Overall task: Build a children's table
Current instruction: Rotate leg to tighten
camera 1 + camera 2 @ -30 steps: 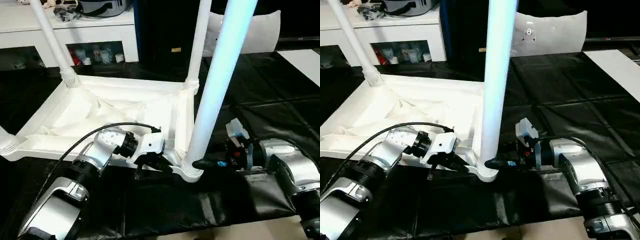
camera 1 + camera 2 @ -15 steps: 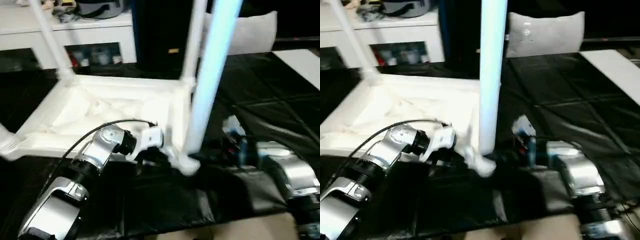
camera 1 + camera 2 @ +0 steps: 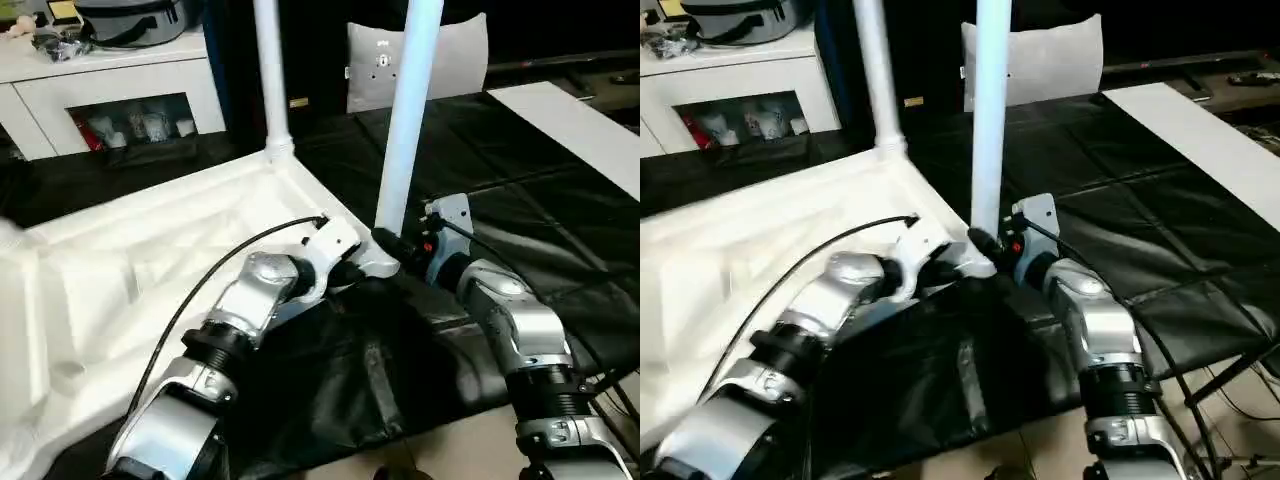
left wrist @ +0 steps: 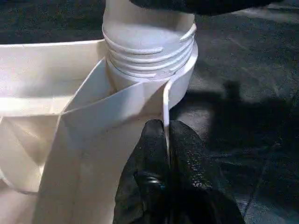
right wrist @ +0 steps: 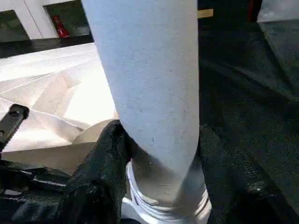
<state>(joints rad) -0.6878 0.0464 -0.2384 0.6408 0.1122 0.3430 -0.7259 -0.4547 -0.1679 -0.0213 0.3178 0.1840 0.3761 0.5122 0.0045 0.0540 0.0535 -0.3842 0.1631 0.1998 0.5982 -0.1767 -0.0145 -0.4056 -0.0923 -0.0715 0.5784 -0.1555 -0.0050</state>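
Right wrist view: right hand [image 5: 159, 186] has its two black fingers [image 5: 100, 168] about half open around the base of the near leg [image 5: 149, 93], gripping it just above the threaded end. That leg stands upright in the corner socket [image 4: 182, 70] of the upturned tabletop [image 3: 120, 270], which lies on the black-covered table [image 3: 520, 210]. Left hand [image 4: 167, 154] sits right beside the socket, fingers pinched nearly closed on the thin edge wall of the tabletop, steadying that corner. A second leg [image 3: 268, 70] is already standing in the far corner beyond both hands. Step in hand looks like screwing this leg home: several thread ridges are exposed above the socket, so probably not fully seated. Next move likely needs the right hand to twist the leg down while the left keeps the top from turning.
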